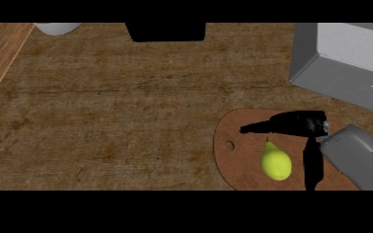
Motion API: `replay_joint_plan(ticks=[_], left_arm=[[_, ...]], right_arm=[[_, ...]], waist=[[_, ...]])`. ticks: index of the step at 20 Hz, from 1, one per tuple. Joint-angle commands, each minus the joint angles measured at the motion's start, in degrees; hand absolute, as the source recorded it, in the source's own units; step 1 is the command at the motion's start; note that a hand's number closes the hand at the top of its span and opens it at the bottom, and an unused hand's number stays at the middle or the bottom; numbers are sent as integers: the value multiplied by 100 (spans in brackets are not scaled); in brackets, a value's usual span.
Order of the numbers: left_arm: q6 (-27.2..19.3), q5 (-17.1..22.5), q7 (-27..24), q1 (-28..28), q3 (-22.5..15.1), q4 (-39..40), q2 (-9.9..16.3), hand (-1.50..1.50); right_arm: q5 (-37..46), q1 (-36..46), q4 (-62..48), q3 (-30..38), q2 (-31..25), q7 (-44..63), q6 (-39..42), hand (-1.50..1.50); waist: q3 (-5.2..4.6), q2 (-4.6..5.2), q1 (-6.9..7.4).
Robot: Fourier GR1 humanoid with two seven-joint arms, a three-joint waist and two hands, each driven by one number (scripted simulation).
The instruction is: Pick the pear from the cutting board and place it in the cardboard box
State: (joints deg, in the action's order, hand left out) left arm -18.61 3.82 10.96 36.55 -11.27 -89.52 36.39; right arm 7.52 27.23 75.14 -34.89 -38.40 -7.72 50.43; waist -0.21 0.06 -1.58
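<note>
The pear lies on its side on the cutting board at the lower right of the frame, narrow stem end toward the top, and nothing holds it. It is smooth, yellow-green and teardrop shaped, so it may roll if nudged from the side. The board is a thin reddish-brown slab with rounded corners and a small hanging hole near its left edge; it lies flat on the desk, whose top is rough, mottled brown wood grain.

The right hand hovers just above the pear's stem end in the picture, at the board's upper part. Its black fingers are spread apart and hold nothing: some stretch to the left, while a long dark part runs down the pear's right side. That spread probably readies it to close round the fruit from above. The grey forearm enters from the lower right edge.

The left hand does not show in the view.

At the upper right stands a grey box with flat sloped walls, well apart from the board; it is likely the target, though it looks grey and not like cardboard. A pale round object sits at the upper left edge, and a black block at the top centre
</note>
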Motion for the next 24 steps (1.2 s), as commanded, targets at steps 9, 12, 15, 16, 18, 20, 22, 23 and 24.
replay_joint_plan(ticks=[9, 12, 15, 16, 18, 20, 22, 23, 24], left_arm=[[-364, 51, -590, -1484, 607, -735, -80, 0], [-402, 77, -527, -1539, 640, -730, -91, 0], [-368, 61, -608, -1446, 666, -661, -8, 0], [-356, 94, -537, -1479, 641, -761, -22, 0], [-378, 95, -627, -1424, 648, -748, -40, 0], [-430, 63, -646, -1407, 601, -712, -107, 0], [-390, 104, -606, -1416, 634, -715, -58, 0], [-418, 101, -688, -1364, 615, -707, -110, 0], [-423, 90, -632, -1303, 548, -767, -133, 0]], right_arm=[[404, 21, -113, -406, 134, 385, 63, -150], [504, -12, -131, -426, 156, 422, -49, 150], [734, 114, -44, -333, 406, 428, -585, 150], [774, 110, -5, -330, 449, 423, -679, 150], [860, 159, 29, -284, 510, 443, -860, 150], [1012, 149, 49, -302, 464, 434, -1009, 150], [1082, 295, -10, -156, 499, 412, -1223, 150], [1180, 237, 22, -180, 551, 413, -1405, 150], [1204, 388, -84, 122, 156, 152, -1501, 150]], waist=[[6, -62, -252], [9, -56, -377], [21, -60, -297], [28, -62, -368], [25, -80, -331], [20, -89, -367], [25, -60, -332], [25, -80, -323], [44, -62, -384]])
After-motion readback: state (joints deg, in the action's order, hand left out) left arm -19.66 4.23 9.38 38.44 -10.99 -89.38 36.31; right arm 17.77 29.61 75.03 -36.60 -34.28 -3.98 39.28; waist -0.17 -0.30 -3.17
